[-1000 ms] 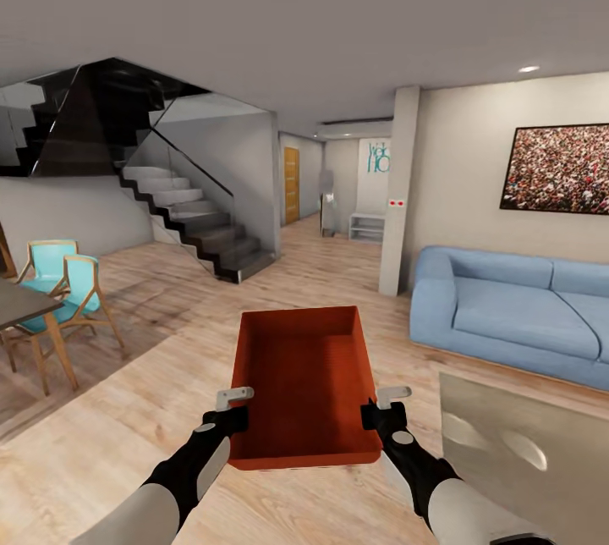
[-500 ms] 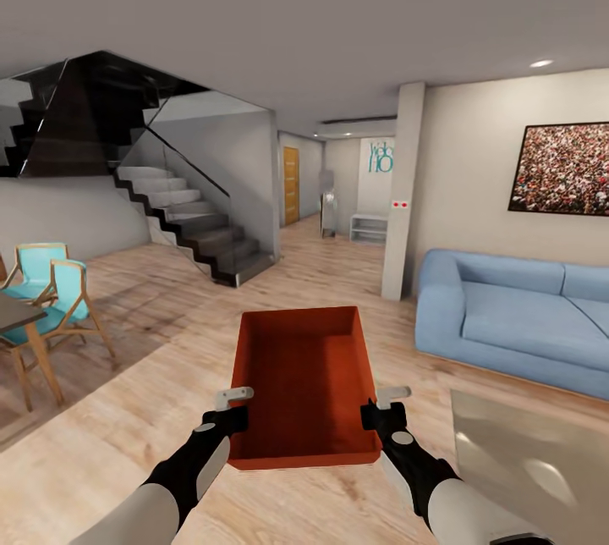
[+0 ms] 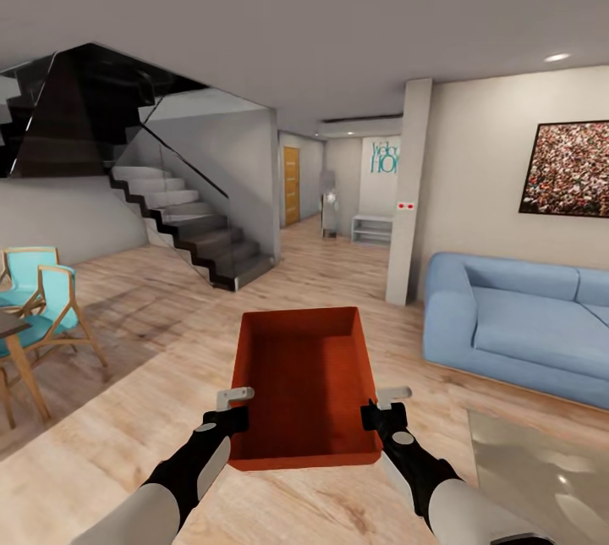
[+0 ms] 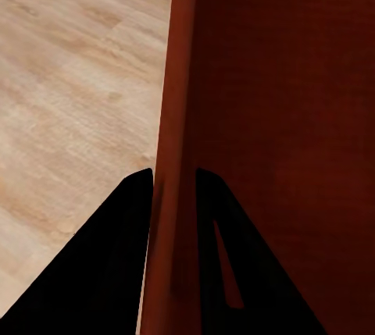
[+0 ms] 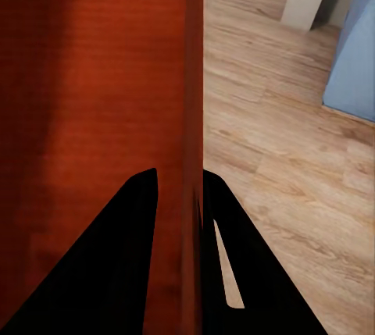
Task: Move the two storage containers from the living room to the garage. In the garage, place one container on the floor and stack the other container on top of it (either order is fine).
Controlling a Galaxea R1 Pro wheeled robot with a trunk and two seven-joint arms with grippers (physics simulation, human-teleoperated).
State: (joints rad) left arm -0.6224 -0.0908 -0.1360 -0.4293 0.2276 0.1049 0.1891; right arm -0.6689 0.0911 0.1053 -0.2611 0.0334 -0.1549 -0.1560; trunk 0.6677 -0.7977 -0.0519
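View has moved forward: sofa (image 3: 524, 325) and chairs (image 3: 38, 300) shifted, so your base is moving. Container (image 3: 303, 384) unchanged between arms, left claw (image 3: 234, 410) and right claw (image 3: 385, 408) each clamped on side wall (still living room, garage far).

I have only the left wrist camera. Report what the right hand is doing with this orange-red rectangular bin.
Observer: The right hand is shut on the wall of the orange-red rectangular bin, opposite the left hand.
Operator: Give me what lies ahead.
Observer: The light wood-plank floor runs to a hallway, with a dark staircase on the left.
Operator: Now the right side.
Observer: A blue fabric sofa stands by the wall, apart from the bin.
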